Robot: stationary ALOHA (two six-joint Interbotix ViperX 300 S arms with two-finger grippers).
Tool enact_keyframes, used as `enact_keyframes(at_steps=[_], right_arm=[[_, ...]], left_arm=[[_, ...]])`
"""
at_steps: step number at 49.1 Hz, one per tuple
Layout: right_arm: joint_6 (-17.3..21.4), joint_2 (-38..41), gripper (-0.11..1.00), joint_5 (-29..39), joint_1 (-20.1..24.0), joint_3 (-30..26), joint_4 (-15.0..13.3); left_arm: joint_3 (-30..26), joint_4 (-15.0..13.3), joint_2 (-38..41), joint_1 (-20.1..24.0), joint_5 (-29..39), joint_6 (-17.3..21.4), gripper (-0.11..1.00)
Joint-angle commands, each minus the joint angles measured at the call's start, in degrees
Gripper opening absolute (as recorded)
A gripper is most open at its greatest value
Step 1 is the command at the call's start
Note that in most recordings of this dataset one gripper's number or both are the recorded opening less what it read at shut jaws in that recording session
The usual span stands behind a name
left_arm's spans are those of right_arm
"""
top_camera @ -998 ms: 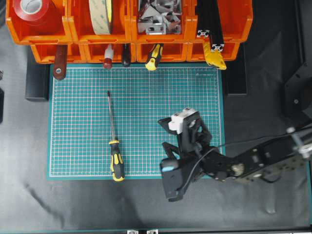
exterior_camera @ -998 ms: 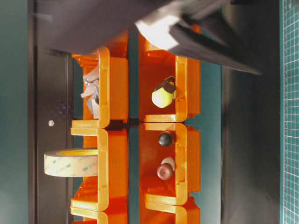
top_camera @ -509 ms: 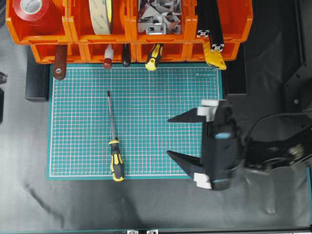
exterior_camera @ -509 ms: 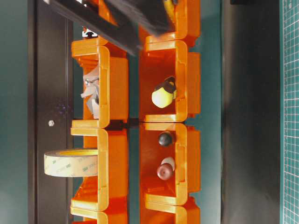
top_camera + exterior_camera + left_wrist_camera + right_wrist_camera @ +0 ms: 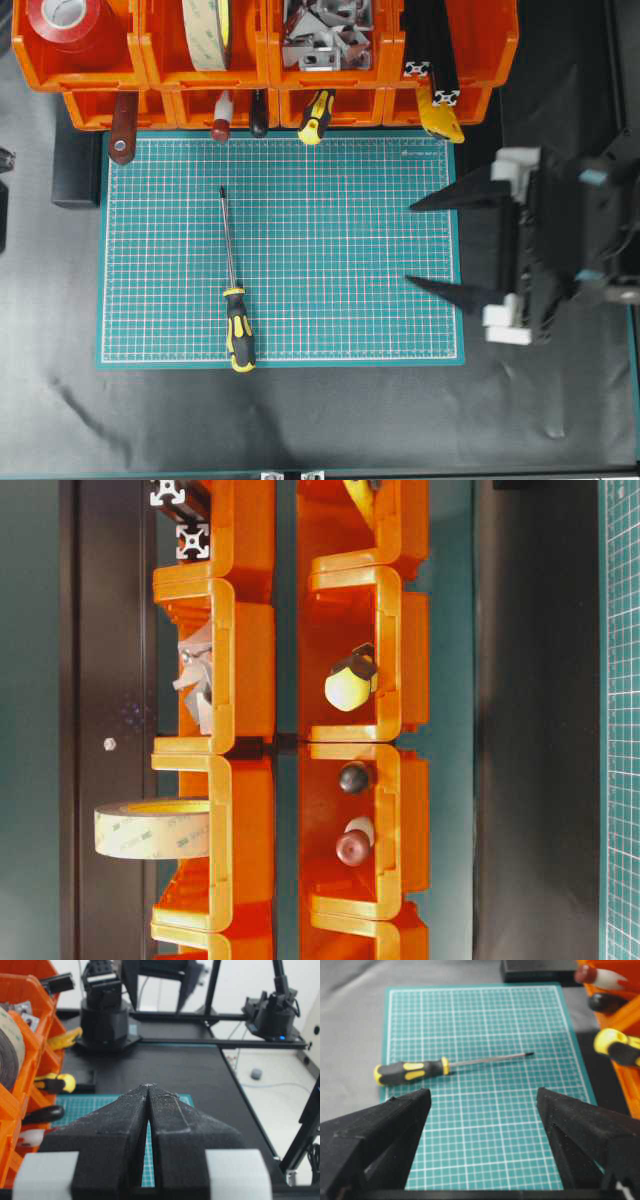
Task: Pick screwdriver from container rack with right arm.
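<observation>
Right gripper (image 5: 430,245) is hanging spread wide at the right edge of the overhead frame, its two pointed fingers aiming left over the rim of the green cutting mat (image 5: 330,200), gripping nothing. Lying on that mat at lower left is the screwdriver (image 5: 233,290), handle toward the bottom, shaft pointing up the frame, well apart from the fingers. Running across the top is the container rack (image 5: 260,75), with a red tape roll (image 5: 65,22) in its upper left bin. At table level, the rack (image 5: 240,680) is filling the middle, a smaller yellow-handled tool (image 5: 348,685) sitting in one bin. Over on the left wrist view, the left gripper (image 5: 148,1091) is showing its pads pressed together, nothing between them. From the right wrist view, the fingers (image 5: 385,1125) are framing the mat (image 5: 485,1130), and the screwdriver (image 5: 427,1068) is lying crosswise beyond them at upper left.
</observation>
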Motion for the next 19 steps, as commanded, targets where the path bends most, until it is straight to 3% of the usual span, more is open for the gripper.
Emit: enact_keyframes(at_steps=[1,19], right_arm=[[0.18,-2.99,0.81,-0.09,-0.18,0.7,-0.35],[0.62,-11.43,0.81,0.0,-0.26,5.71,-0.26]], left_arm=[[-1.58,0.18,0.44,0.0,-0.18,-0.09,0.0],[-1.14,0.18,0.26,0.09,-0.18,-0.09,0.0]])
